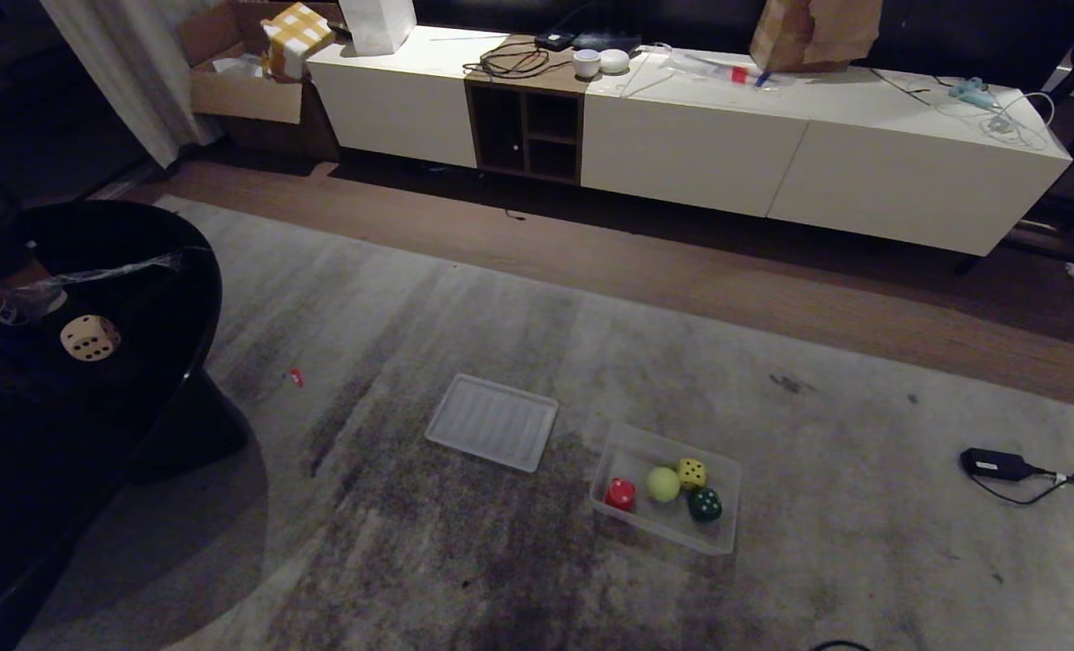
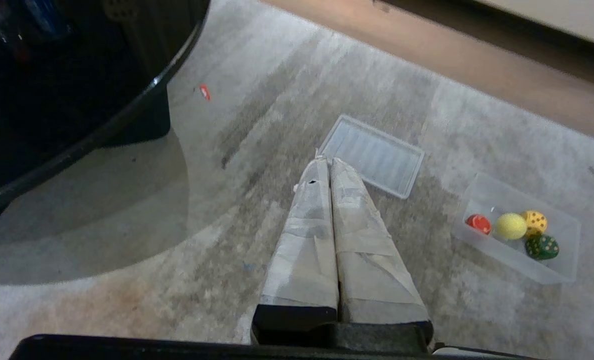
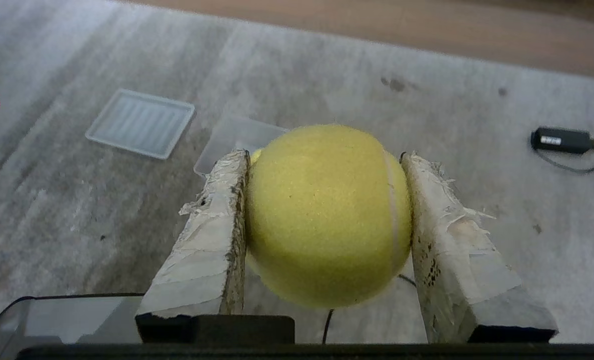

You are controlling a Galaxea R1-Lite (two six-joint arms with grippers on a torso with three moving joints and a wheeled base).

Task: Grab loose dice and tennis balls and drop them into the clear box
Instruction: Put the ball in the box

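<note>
The grey rug [image 1: 772, 470] carries the shallow clear plastic box [image 1: 725, 470], already holding one yellow-green fuzzy tennis ball [image 1: 663, 484] among other pieces. A beige cube die with dark pips [image 1: 90, 337] sits on the black glossy table [image 1: 139, 262], well apart. The right claw [image 3: 324, 170] grips a second tennis ball [image 3: 327, 215]; released off-target, it could bounce away. The left claw [image 2: 329, 162] is pressed narrow and empty.

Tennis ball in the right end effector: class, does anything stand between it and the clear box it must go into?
Nothing visible does. The right end effector grips the tennis ball above the rug, and the clear box lies open-topped on the rug, its lid set aside beside it. One ball and three dice inside leave free space.
</note>
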